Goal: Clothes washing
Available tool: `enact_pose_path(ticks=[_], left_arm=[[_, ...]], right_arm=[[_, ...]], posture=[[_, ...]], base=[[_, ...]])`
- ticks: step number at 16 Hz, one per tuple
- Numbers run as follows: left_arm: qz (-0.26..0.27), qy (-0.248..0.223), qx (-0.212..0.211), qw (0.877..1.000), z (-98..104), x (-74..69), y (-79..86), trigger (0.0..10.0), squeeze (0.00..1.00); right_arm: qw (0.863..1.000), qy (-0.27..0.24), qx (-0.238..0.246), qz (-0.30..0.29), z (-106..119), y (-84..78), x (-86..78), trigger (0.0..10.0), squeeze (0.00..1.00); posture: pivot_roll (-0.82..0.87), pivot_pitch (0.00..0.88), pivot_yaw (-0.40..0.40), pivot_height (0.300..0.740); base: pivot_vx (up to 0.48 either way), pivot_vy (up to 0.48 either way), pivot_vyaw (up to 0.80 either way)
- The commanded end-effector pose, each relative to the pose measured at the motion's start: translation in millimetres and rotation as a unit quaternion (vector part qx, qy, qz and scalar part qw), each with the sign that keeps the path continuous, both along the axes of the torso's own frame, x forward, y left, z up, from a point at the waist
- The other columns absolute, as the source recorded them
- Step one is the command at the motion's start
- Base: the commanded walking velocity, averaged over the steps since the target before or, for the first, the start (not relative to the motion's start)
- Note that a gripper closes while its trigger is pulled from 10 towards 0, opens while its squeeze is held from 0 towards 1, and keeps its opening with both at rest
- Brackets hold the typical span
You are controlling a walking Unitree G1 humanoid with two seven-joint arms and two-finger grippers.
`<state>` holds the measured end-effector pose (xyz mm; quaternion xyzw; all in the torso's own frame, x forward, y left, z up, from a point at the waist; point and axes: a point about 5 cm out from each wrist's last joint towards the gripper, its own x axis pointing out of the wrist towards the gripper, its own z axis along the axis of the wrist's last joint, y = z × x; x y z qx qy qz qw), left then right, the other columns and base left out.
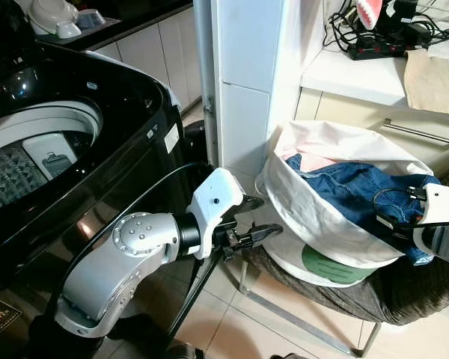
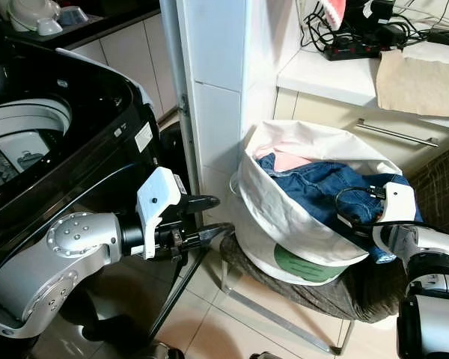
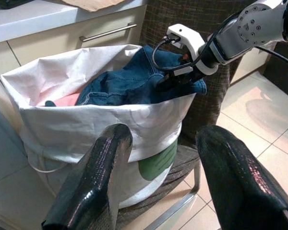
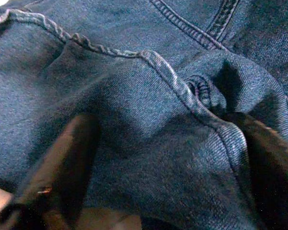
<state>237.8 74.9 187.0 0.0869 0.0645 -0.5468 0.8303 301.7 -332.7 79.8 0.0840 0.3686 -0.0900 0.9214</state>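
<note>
Two containers matter in the left eye view: the black top-loading washing machine (image 1: 75, 149) on the robot's left, lid up and drum exposed, and the white laundry bag (image 1: 322, 209) sitting on a dark chair (image 1: 404, 292) near the tiled floor. The bag holds blue jeans (image 1: 359, 191) on top and a pink garment (image 1: 314, 161) beneath; what lies in the drum I cannot make out. The step in hand looks like the first pick from the bag. The right pincer (image 1: 393, 224) is at the bag's near rim, down on the denim. The left pincer (image 1: 258, 235) hovers between machine and bag, touching neither.

From the right eye view the same layout reads plainly: a table (image 2: 344, 75) behind the bag carries a power strip and cables.

Along the left wrist view, the left pincer's fingers (image 3: 101, 177) stand well apart, empty, pointed toward the bag.

Closest of all, the right wrist view has denim bunched between the right pincer's fingers (image 4: 67, 153), which are spread on either side of a fold, not yet clamped. My judgement: the next move calls for closing on that seam, lifting the jeans clear of the rim, then swinging across to the open drum.
</note>
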Motion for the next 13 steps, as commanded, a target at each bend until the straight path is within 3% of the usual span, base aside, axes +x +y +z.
enact_pose_path(ticks=[1, 4, 13], left_arm=[[-0.01, -0.005, 0.002, 1.0, 5, -2.0, -0.8, 10.0, 0.0], [-0.011, -0.004, 0.005, 1.0, 4, -1.8, -0.4, 10.0, 0.0], [-0.024, -0.007, 0.001, 1.0, 7, -1.4, -3.4, 10.0, 0.0]], right_arm=[[1.0, 0.013, 0.018, 0.0, -7, 3.3, -3.9, 0.0, 0.0], [1.0, 0.017, 0.004, 0.008, -11, 3.6, -5.7, 0.0, 0.0], [0.999, -0.013, 0.026, 0.04, -7, 17.3, 5.5, 0.0, 0.0]], posture=[[0.02, 0.055, 0.045, 0.74], [0.01, 0.058, 0.052, 0.74], [0.01, 0.056, 0.047, 0.74]], base=[[0.0, 0.0, 0.0], [0.0, 0.0, 0.0], [0.0, 0.0, 0.0]])
